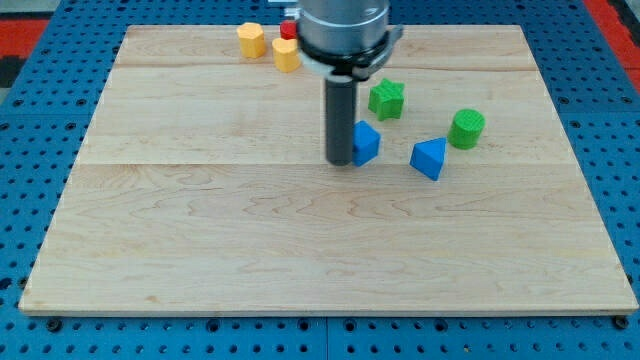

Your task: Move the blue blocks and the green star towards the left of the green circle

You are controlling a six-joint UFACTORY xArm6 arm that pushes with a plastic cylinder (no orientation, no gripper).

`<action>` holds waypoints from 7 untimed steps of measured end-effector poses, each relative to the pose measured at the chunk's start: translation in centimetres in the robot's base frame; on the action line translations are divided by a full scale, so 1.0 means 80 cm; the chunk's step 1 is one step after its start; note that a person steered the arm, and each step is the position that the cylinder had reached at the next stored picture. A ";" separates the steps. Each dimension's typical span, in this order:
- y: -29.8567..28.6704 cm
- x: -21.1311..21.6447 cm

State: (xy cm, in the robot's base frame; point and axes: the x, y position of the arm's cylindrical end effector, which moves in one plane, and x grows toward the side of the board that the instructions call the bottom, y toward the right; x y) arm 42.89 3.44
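Camera view, single frame. Wooden board (200,230) lies on a blue perforated base (30,120). The arm's grey housing (343,30) enters from the view's top at centre, and the dark rod (340,115) drops straight down from it. The arm carries no claw, so there are no jaws to be apart, together or clamped on anything; the rod ends in the tip (340,161).

Tip position: it rests on the board, touching or just beside the left face of the blue cube (366,142). From the tip, that cube sits at 2 o'clock. Whether there is true contact cannot be told, as the rod hides the cube's left edge.

Task blocks, placed from the green circle (466,129):
- blue triangular block (429,157) at 8 o'clock, near but apart.
- green star (386,98) at 10 o'clock, further off, clear of the others.
- blue cube at 9 o'clock, beyond the triangular block, well apart from the circle.

All three lie toward the view's left of the green circle.

Other blocks: yellow hexagonal block (251,39) at the board's top edge; second yellow block (286,54) at its 4 o'clock, shape unclear; red block (288,29) just above that one, largely hidden by the housing.
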 end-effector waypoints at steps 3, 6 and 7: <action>-0.059 -0.059; 0.079 -0.078; 0.040 -0.092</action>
State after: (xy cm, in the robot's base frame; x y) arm 35.57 6.61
